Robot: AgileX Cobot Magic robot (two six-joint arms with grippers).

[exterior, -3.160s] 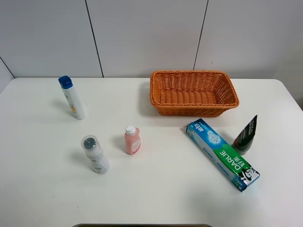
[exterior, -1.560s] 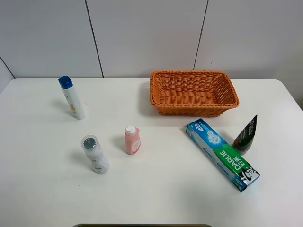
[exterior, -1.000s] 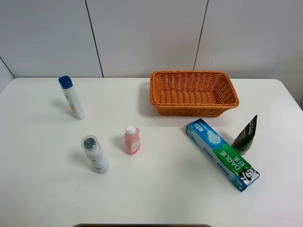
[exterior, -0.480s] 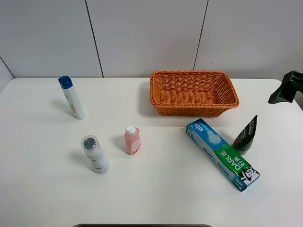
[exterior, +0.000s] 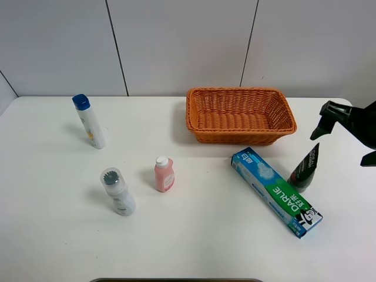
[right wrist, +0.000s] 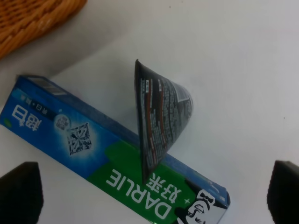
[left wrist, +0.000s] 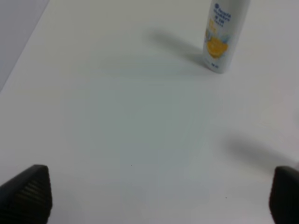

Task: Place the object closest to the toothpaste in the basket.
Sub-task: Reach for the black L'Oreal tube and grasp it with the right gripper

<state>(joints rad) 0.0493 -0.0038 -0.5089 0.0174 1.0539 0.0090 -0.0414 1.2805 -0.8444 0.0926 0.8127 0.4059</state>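
Observation:
The blue-green toothpaste box [exterior: 276, 191] lies flat on the white table, right of centre. A dark tube [exterior: 304, 167] stands on its cap right beside it, closer to it than any other object. The orange wicker basket [exterior: 239, 91] sits behind them. My right gripper [exterior: 348, 136] is open and empty, hovering just above and to the right of the dark tube. In the right wrist view the tube [right wrist: 161, 116] stands between the spread fingers of the gripper [right wrist: 150, 196], in front of the box [right wrist: 84, 149]. My left gripper [left wrist: 154, 196] is open and empty over bare table.
A white bottle with a blue cap [exterior: 90, 121] stands at the far left and also shows in the left wrist view [left wrist: 223, 35]. A small pink bottle [exterior: 164, 174] and a white bottle with a clear cap [exterior: 118, 191] stand left of centre.
My right gripper has come in from the right edge and moved left and down towards the dark tube. The objects on the table have not moved.

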